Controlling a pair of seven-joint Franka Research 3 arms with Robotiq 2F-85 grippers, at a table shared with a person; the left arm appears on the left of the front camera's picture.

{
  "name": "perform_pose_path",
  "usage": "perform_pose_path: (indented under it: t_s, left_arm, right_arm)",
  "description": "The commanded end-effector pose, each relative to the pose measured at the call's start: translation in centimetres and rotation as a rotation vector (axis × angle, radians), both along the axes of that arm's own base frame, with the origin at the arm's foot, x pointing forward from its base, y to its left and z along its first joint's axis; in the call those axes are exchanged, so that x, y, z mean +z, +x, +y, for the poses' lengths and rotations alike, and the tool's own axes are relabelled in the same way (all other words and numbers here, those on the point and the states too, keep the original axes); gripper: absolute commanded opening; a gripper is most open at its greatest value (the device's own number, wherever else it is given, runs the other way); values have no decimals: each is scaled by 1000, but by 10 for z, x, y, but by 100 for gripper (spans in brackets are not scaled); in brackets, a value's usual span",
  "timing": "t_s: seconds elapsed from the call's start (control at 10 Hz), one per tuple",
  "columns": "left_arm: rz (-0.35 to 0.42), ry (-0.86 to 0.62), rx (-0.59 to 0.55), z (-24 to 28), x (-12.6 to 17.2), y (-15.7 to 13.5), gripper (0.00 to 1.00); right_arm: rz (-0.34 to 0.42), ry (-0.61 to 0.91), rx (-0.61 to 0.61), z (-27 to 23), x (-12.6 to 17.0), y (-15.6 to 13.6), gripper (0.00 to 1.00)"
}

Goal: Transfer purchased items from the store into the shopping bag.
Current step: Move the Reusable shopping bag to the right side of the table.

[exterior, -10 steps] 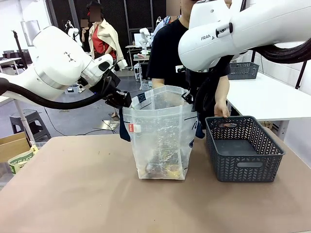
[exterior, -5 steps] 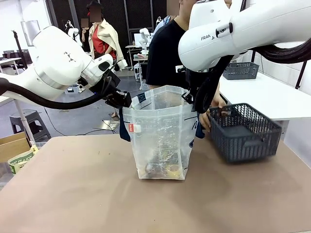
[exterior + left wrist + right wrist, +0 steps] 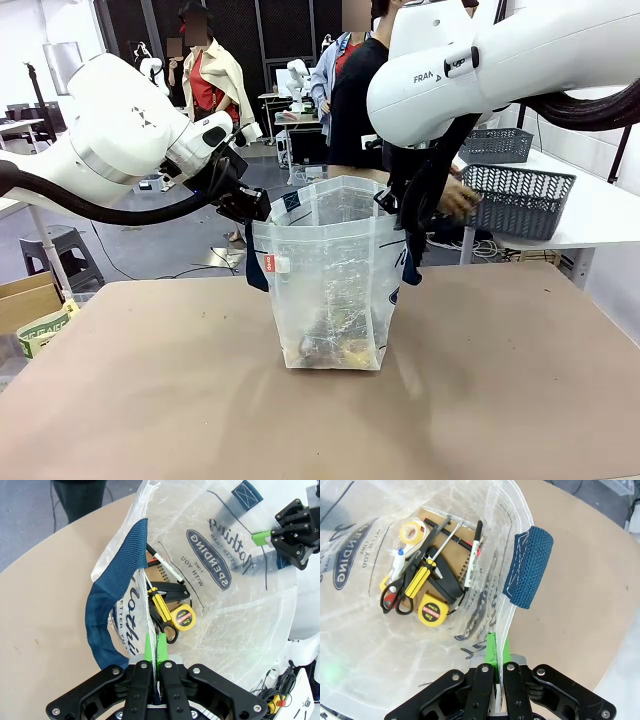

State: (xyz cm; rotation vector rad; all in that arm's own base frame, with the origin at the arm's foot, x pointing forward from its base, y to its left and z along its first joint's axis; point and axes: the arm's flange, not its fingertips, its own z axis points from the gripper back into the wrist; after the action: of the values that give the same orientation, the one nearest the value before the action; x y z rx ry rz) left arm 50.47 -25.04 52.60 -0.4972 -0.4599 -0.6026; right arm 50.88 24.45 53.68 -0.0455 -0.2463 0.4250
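On the brown table (image 3: 150,380), near its middle, the shopping bag (image 3: 330,290) stands upright with its mouth held open. At the bag's 10 o'clock the left gripper (image 3: 258,206) has its jaws clamped on the rim beside a dark blue handle (image 3: 107,605). At 2 o'clock the right gripper (image 3: 399,212) pinches the opposite rim the same way.

The purchased items (image 3: 170,605) lie at the bottom of the bag:
- a yellow tape measure (image 3: 432,612)
- scissors (image 3: 400,582)
- a yellow-and-black screwdriver (image 3: 421,576)
- a marker (image 3: 474,555)
- a tape roll (image 3: 404,530)

Farther out at 2 o'clock a person's hand (image 3: 458,198) holds the dark grey basket (image 3: 520,200) tilted, clear of the brown table.
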Motion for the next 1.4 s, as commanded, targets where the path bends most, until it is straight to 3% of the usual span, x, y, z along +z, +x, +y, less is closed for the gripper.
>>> perform_pose_path:
  t_s: [0.0, 0.9, 1.1, 1.3]
  left_arm:
    - [-10, -2, 5, 1, 3, 0, 0]
    - [0, 0, 0, 0, 0, 0, 0]
    - [41, 35, 60, -10, 6, 2, 0]
    - [137, 41, 138, -19, 14, 3, 0]
  right_arm:
    - [2, 0, -7, -2, 1, 1, 0]
    - [2, 0, -7, -2, 1, 1, 0]
    - [8, 8, -34, 3, 1, -1, 0]
    - [35, 9, -151, 11, 5, -1, 0]
